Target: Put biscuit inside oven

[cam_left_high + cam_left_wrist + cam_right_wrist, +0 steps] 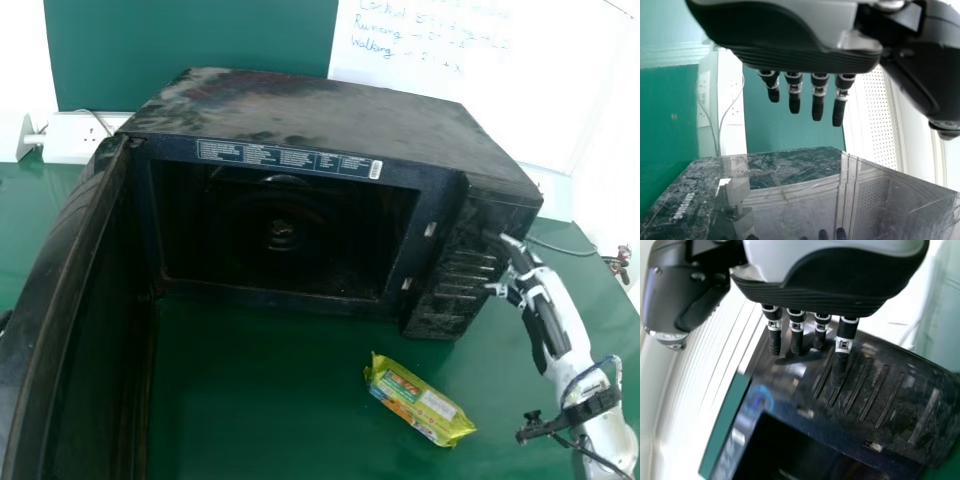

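Lying before the scuffed, boxy oven (330,112) is an oblong biscuit packet (418,400).

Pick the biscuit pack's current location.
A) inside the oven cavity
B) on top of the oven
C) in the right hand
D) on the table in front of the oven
D: the pack lies on the green table, outside the oven's open front.

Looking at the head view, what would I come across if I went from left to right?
Open oven door → round fitting inside the oven → biscuit packet → the robot's right hand.
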`<control>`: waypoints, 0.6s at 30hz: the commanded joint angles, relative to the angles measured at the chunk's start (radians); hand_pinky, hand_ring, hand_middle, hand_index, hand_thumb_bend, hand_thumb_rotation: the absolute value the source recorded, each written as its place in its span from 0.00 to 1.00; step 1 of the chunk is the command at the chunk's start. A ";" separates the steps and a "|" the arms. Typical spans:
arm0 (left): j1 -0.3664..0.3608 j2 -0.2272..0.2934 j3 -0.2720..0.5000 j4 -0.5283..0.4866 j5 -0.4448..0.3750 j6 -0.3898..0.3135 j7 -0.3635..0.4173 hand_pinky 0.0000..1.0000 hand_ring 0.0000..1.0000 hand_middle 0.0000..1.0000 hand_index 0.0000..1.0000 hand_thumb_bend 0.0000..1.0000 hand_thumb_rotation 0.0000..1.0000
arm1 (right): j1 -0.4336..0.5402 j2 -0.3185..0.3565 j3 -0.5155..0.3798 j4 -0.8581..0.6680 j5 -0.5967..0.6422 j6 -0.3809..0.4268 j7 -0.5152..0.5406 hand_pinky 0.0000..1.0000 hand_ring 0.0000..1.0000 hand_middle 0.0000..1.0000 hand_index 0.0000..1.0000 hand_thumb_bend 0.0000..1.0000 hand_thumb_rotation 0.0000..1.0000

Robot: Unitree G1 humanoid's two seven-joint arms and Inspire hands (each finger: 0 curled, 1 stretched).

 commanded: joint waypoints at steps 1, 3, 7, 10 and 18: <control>0.020 -0.008 -0.011 -0.016 0.004 -0.007 0.002 0.71 0.82 0.86 0.84 1.00 0.65 | 0.027 -0.050 -0.003 -0.009 -0.034 -0.040 0.035 0.61 0.91 0.97 0.92 0.88 0.94; 0.020 -0.009 -0.013 -0.015 0.005 -0.009 0.001 0.68 0.82 0.86 0.85 1.00 0.64 | 0.037 -0.083 -0.001 -0.016 -0.069 -0.078 0.064 0.61 0.91 0.97 0.93 0.88 0.94; 0.017 -0.006 -0.014 -0.010 0.006 -0.013 -0.002 0.69 0.81 0.84 0.84 1.00 0.61 | 0.048 -0.115 0.005 -0.027 -0.123 -0.120 0.086 0.61 0.91 0.98 0.93 0.88 0.94; 0.021 -0.008 -0.017 -0.015 0.004 -0.013 -0.003 0.70 0.81 0.84 0.83 1.00 0.63 | 0.055 -0.131 0.016 -0.038 -0.178 -0.133 0.083 0.61 0.92 0.98 0.93 0.87 0.94; 0.025 -0.019 -0.022 -0.025 0.018 -0.019 0.005 0.74 0.78 0.83 0.82 1.00 0.68 | 0.086 -0.164 0.027 -0.073 -0.367 -0.203 0.066 0.59 0.91 0.97 0.93 0.86 0.95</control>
